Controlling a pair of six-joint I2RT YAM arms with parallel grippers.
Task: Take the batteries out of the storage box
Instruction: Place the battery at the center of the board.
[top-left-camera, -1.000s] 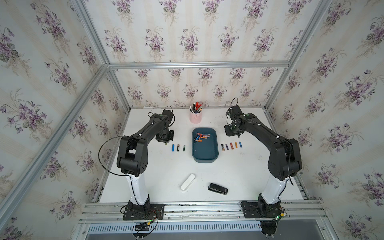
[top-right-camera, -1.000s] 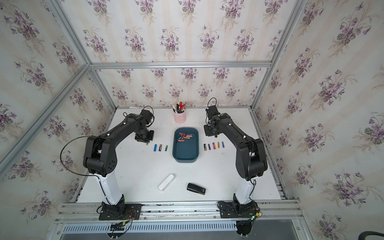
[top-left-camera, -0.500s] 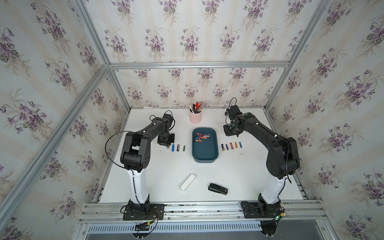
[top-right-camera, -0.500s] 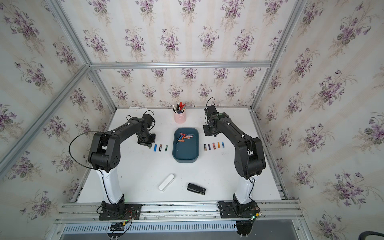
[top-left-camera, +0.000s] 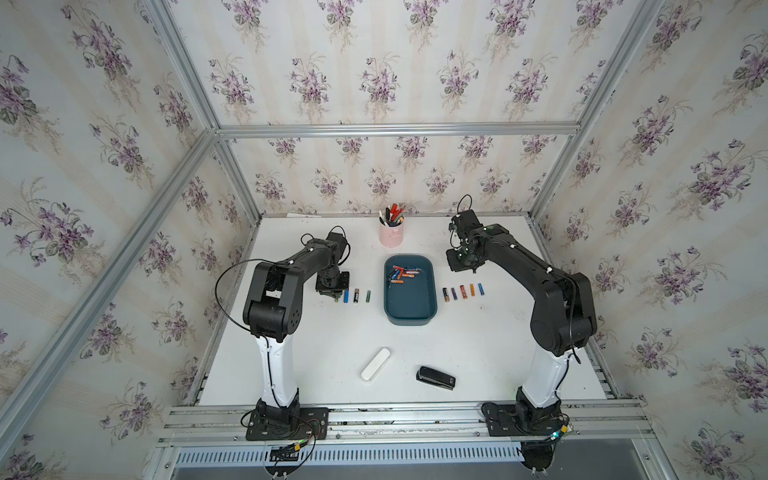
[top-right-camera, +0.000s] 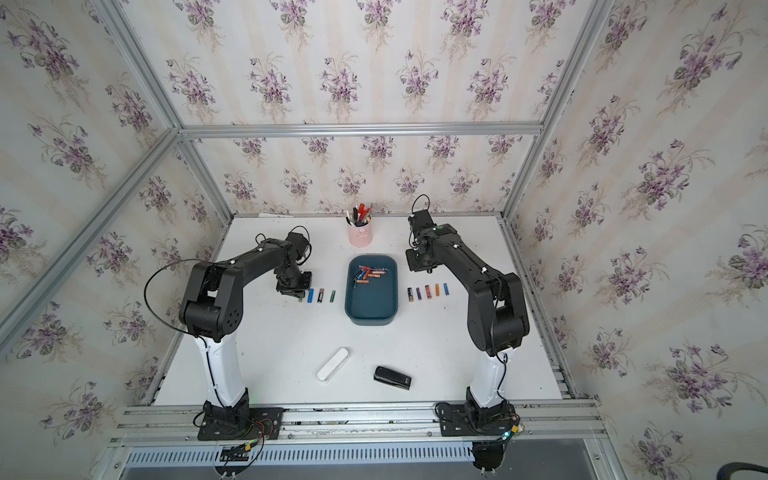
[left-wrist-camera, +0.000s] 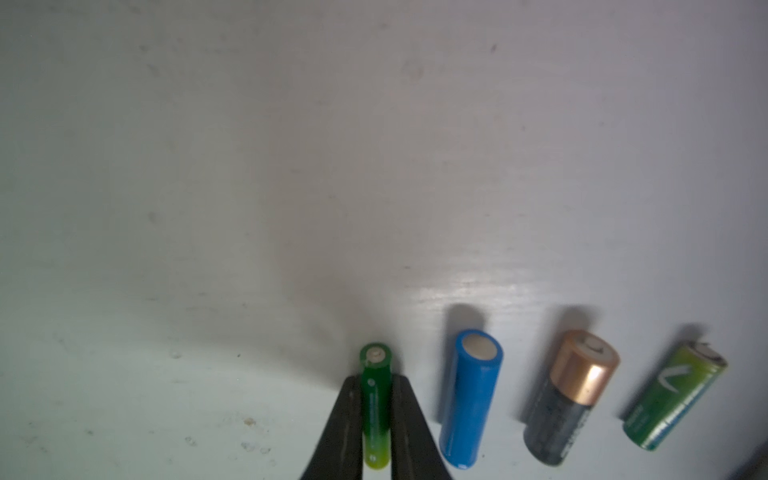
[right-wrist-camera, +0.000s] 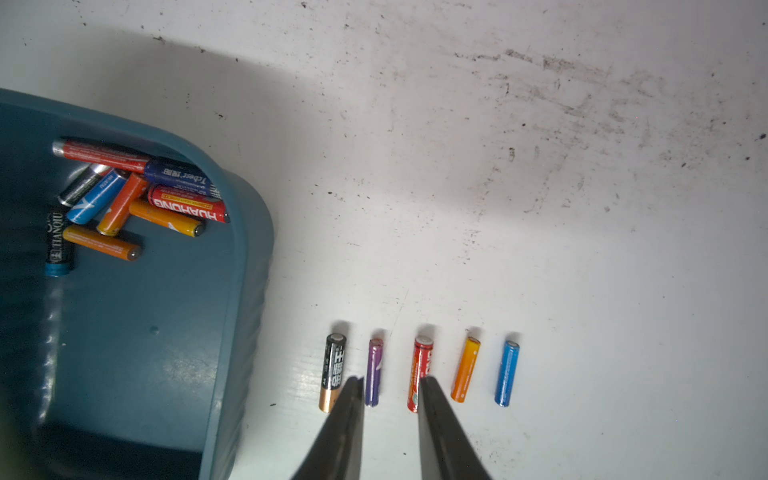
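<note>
**Operator:** Which way did the cells lie, and where?

**Annotator:** Both top views: the storage box (top-left-camera: 409, 305) sat mid-table, its long axis running 12 to 6 o'clock. The batteries (top-left-camera: 401, 274) left inside were heaped at its 12 o'clock end, with axes crossing at mixed angles. At the box's 3 o'clock a row of five (top-left-camera: 463, 291) lay parallel, each axis near 12–6. At its 9 o'clock, three more (top-left-camera: 356, 295) lay likewise.

**Operator:** How did they look?

**Annotator:** Right wrist view: the row read black-and-copper (right-wrist-camera: 332, 372), purple (right-wrist-camera: 374, 372), red (right-wrist-camera: 422, 361), orange (right-wrist-camera: 465, 370) and blue (right-wrist-camera: 507, 372), all thin cylinders. In the box, red, orange, blue and black cells overlapped, their printed labels legible.

**Operator:** And the grippers?

**Annotator:** Your left gripper (left-wrist-camera: 376, 380) was clenched on a slim green battery (left-wrist-camera: 375, 363). Its fingers pressed both sides, and the button end pointed out past the tips. Your right gripper (right-wrist-camera: 390, 380) hung released near the row of five, its fingers apart with nothing between them.

**Operator:** What did one view add?

**Annotator:** Only the left wrist view showed the gripped cell clearly; in the top views it was too small to tell. Only the top views showed the pink pen cup (top-left-camera: 391, 235) at the box's 12 o'clock. They also showed a white case (top-left-camera: 375, 364) and a black object (top-left-camera: 435, 377) toward 6 o'clock.
</note>
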